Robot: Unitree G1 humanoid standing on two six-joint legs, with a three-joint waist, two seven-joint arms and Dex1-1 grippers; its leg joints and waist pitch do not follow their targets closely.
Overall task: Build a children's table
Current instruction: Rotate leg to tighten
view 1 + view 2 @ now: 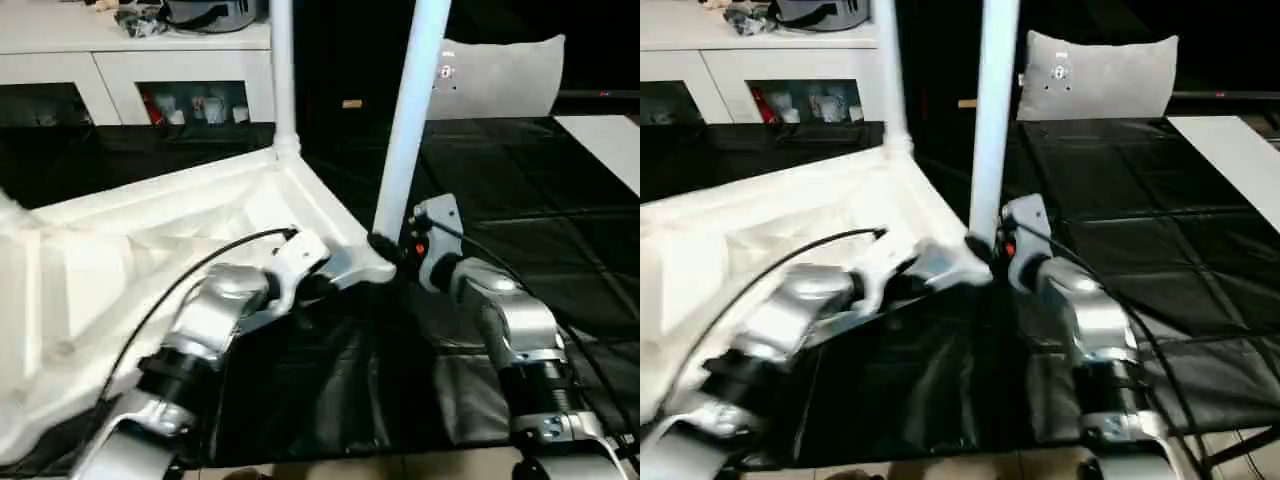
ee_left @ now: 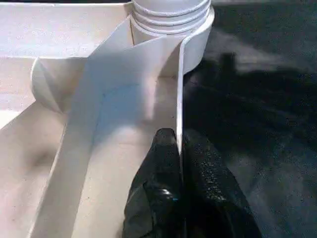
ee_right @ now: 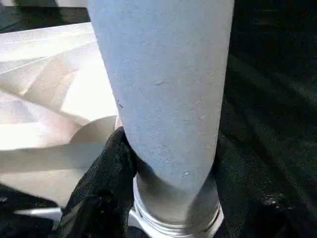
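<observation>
Nearest the camera, two silver forearms reach forward over a black quilted mat that covers the work table. The left gripper is pinched closed on the thin side wall of the children's table, one black finger on each face of the rim, just short of a corner socket. The table lies upside down on the mat, its ribbed underside facing up, taking up the left half of the scene. At its near right corner the right gripper is clamped around the base of a white leg, fingers on either side of it just above the threaded collar where the leg meets the socket; that leg leans slightly to the right. A second leg stands upright in the far corner socket. Beyond them sit a grey pillow and a white cabinet with cluttered shelves
</observation>
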